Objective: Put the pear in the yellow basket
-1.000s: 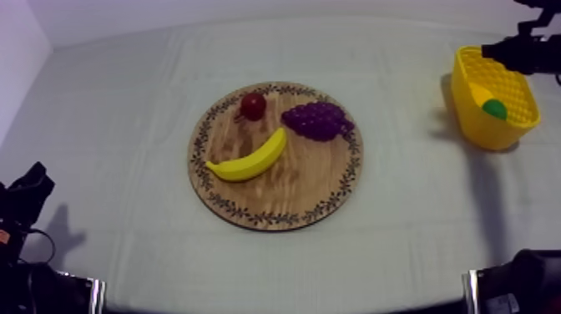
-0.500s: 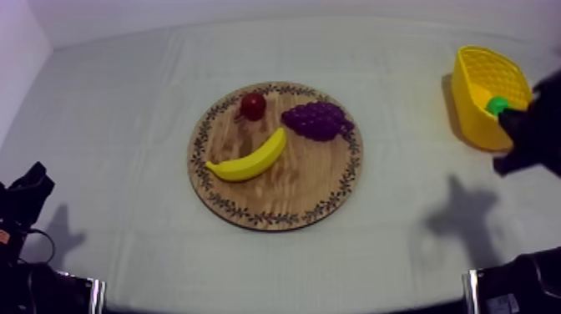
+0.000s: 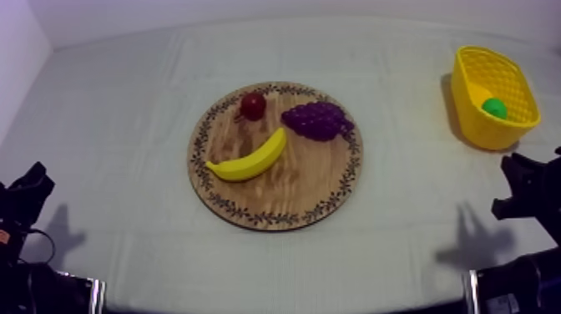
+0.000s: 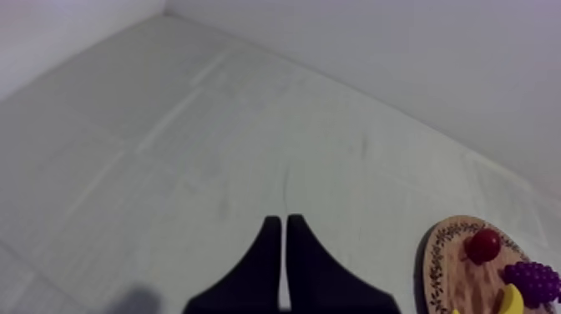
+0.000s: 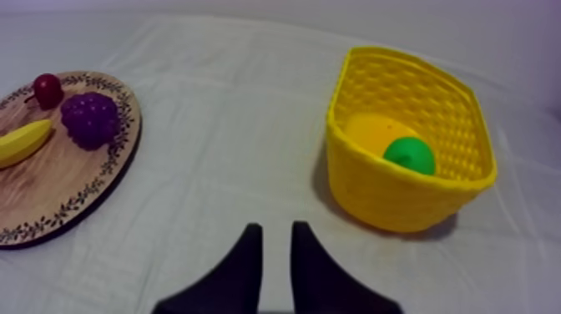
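Just ahead of my right hand [image 5: 276,228], its fingers slightly apart and empty, the pear [image 5: 377,136] lay inside the yellow basket [image 5: 392,199]. My left hand [image 4: 283,220] was closed on nothing. A careless forward swing might tip that light basket and spill it.

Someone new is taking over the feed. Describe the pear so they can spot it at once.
Find the yellow basket, which stands apart from the round wooden board. The pear lies alone inside it. It is bright green, and nothing else in sight is green.
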`<state>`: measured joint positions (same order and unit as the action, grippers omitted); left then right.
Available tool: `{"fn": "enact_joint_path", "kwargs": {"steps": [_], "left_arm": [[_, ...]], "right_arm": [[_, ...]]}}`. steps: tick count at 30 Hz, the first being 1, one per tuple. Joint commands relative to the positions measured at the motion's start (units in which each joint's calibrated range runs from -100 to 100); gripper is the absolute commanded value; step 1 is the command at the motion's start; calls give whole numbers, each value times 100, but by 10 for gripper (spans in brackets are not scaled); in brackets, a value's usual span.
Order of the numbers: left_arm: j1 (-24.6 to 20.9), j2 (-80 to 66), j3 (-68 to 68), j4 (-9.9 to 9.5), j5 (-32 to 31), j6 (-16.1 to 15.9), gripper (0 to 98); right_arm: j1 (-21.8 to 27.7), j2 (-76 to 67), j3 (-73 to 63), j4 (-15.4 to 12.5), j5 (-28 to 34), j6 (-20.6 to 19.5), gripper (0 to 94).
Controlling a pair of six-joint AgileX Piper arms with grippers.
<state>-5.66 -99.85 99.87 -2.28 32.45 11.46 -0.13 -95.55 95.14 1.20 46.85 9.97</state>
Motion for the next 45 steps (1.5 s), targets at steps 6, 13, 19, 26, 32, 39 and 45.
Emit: {"fn": "enact_joint_path", "kwargs": {"steps": [6,13,19,26,32,39,45], "left_arm": [[-2,2,2,0,5,2,1],[-2,2,2,0,5,0,1],[-2,2,2,0,5,0,1],[-2,2,2,0,5,0,1],[-2,2,2,0,5,0,1],[-2,2,2,0,5,0,1],[-2,2,2,0,5,0,1]], "right_arm": [[-7,-9,227,-124,-289,-169,10],[-9,-12,412,-208,-733,-61,5],[-9,-12,457,-223,-911,132,5],[-10,-12,463,-224,-933,166,5],[-10,-12,463,-225,-934,172,5],[-10,-12,463,-225,-935,173,5],[-10,-12,463,-225,-935,173,5]]}}
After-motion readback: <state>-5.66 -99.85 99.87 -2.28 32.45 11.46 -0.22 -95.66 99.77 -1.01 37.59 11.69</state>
